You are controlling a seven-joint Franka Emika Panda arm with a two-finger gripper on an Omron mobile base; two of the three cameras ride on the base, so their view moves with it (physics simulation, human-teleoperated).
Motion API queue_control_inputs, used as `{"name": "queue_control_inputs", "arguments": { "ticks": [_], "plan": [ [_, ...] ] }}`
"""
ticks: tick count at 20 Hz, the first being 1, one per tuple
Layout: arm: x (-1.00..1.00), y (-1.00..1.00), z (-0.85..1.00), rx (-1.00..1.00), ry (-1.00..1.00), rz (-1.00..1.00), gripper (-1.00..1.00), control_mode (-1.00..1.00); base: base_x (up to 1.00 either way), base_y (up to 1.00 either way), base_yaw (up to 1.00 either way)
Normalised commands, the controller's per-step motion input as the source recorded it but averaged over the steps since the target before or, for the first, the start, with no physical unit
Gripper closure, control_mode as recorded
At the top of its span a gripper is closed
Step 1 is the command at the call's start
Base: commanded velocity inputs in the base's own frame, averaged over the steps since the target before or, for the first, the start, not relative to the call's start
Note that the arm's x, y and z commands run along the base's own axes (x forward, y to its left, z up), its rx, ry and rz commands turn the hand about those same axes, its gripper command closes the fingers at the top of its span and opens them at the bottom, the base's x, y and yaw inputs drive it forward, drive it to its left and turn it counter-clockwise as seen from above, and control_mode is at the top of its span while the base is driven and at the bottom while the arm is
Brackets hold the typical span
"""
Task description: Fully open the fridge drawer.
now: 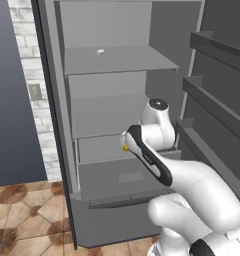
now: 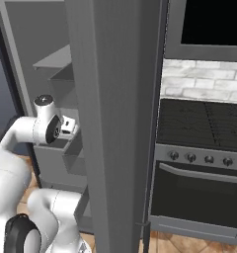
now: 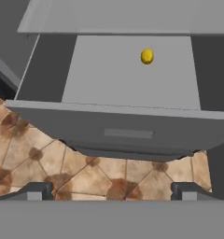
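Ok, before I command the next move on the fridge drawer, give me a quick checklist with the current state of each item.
1. Fridge door swung clear of the drawer's path: ok; the fridge stands open in the left base view.
2. Fridge drawer out of the cabinet: ok, partly at least; hand view looks down into its floor.
3. Drawer at full extension: cannot tell; no stop or rail end is visible.
4. Hand gripping the drawer: not ok; fingertips are spread wide, over floor tiles, short of the drawer face.
5. Contents secure: ok; one small yellow item sits on the drawer floor.
6. Arm clear of the door ledges: cannot tell.
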Motion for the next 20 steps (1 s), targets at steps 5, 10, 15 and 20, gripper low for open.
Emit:
{"name": "queue_control_inputs", "arguments": {
  "ticks": [5,10,15,20],
  "plan": [
    [0.41,0.0,-0.3,0.0,0.0,-0.03,-1.0,-1.0,0.0,0.0,0.0],
    [0.32,0.0,-0.28,-0.03,0.0,-0.04,-1.0,-1.0,0.0,0.0,0.0],
    [0.25,0.01,-0.29,-0.04,0.0,-0.05,-1.0,-1.0,0.0,0.0,0.0],
    [0.24,0.0,-0.28,-0.04,0.02,-0.08,-1.0,-1.0,0.0,0.0,0.0]
  ]
}}
